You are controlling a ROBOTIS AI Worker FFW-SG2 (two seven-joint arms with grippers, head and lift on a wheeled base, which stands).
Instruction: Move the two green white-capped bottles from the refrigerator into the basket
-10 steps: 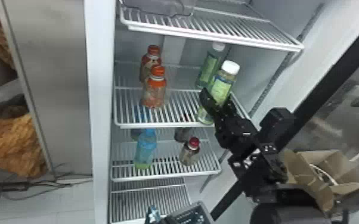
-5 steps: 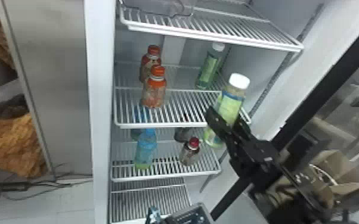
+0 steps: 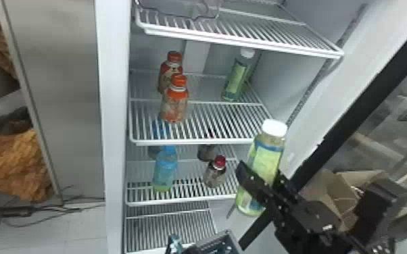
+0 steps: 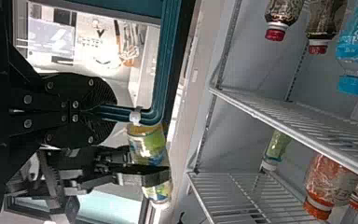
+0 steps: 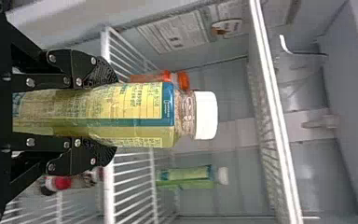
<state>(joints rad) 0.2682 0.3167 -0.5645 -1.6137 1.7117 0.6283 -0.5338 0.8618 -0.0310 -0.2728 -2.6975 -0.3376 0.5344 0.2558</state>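
My right gripper [image 3: 262, 176] is closed around one green white-capped bottle [image 3: 267, 158], held slightly tilted in front of the refrigerator's right side. In the right wrist view, both fingers of the right gripper [image 5: 106, 113] press the sides of this bottle [image 5: 137, 112], cap pointing away from the palm. The second green bottle [image 3: 235, 78] stands at the back right of the shelf with the orange-capped bottles. At the head view's bottom edge is the dark basket [image 3: 227, 234]. The left gripper [image 4: 103, 112] is clamped on the basket's teal handle [image 4: 121, 113] in the left wrist view.
Two orange-capped bottles [image 3: 174, 104] stand on the left of the middle shelf [image 3: 209, 118]. Below are a blue bottle [image 3: 165, 170] and a dark red-capped bottle [image 3: 215, 174]. The open door's black edge [image 3: 365, 98] slants along the right; cardboard boxes [image 3: 344, 189] lie beyond.
The right gripper has drawn the held bottle off the shelf, moving it right and down in the head view, out past the shelf's front edge. The back bottle has stayed put.
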